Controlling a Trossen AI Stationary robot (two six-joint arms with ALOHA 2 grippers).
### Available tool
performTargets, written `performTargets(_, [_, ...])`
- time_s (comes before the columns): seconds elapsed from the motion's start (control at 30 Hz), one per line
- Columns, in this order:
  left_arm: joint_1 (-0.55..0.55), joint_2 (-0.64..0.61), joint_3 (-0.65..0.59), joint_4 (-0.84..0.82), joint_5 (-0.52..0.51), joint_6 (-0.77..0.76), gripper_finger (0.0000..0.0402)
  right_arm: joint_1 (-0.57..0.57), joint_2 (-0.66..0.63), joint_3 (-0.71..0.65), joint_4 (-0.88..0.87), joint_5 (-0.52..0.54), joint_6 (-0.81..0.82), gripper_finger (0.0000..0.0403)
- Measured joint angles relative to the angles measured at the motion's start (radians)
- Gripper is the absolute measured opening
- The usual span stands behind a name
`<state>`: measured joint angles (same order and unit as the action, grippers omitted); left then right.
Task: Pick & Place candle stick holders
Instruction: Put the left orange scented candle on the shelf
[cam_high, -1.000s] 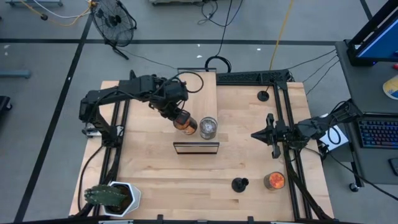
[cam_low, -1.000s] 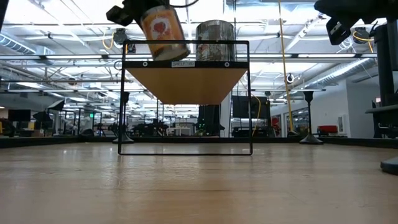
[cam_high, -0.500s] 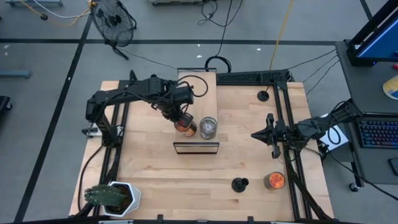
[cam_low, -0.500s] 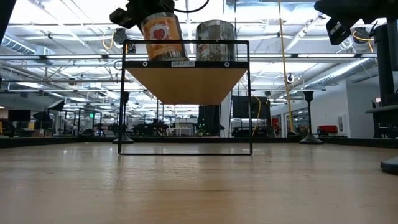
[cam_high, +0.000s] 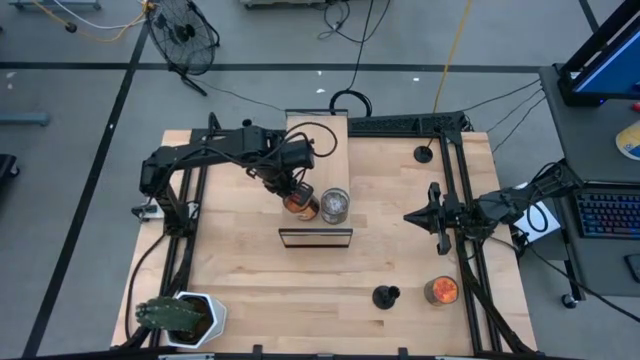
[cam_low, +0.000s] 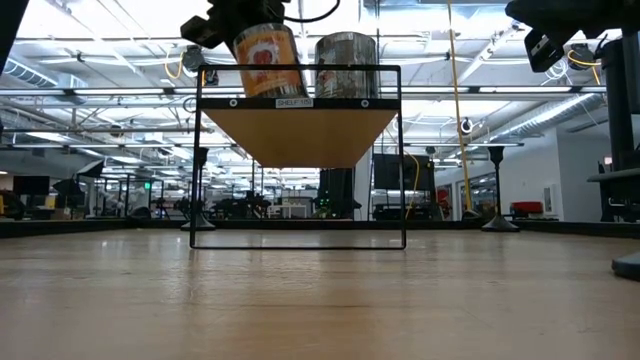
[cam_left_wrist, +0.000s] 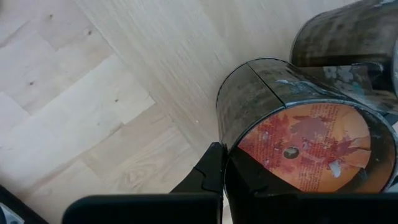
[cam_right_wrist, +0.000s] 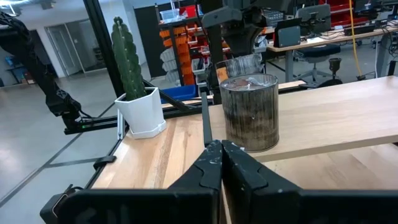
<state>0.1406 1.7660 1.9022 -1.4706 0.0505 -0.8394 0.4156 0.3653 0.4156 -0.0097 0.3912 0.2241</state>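
Observation:
My left gripper is shut on an orange-labelled glass jar over the raised wooden shelf, just left of a dark jar that stands on the shelf. In the low view the held jar hangs slightly tilted beside the dark jar. One black candle stick holder stands on its disc base near the table's front, and another stands at the far right. A third stands at the far left. My right gripper is shut and empty at the table's right side. My left gripper pinches the jar's side wall near its top between its two fingers, which come from above and point down. One finger shows beside the wall. The jar hangs slightly tilted; whether its bottom touches the shelf I cannot tell.
A second orange jar stands at the front right beside the near holder. A potted cactus stands at the front left corner. The shelf's black wire frame stands mid-table. Black arm rails run along both table sides.
My left gripper has swung toward the table's right, coming more squarely over the jar. The jar has tipped from a clear slant to nearly upright, staying beside the dark jar over the shelf.

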Motion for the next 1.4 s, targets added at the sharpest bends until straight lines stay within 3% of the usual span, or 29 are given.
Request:
performTargets(0.8, [-0.002,-0.001,0.0,0.036,-0.007,-0.002,0.0027,0.0,0.0,0.0,0.014,0.0,0.004,0.0])
performTargets(1.4, [-0.002,-0.012,0.0,0.03,0.037,0.007,0.0097,0.0,0.0,0.0,0.029,0.0,0.004,0.0])
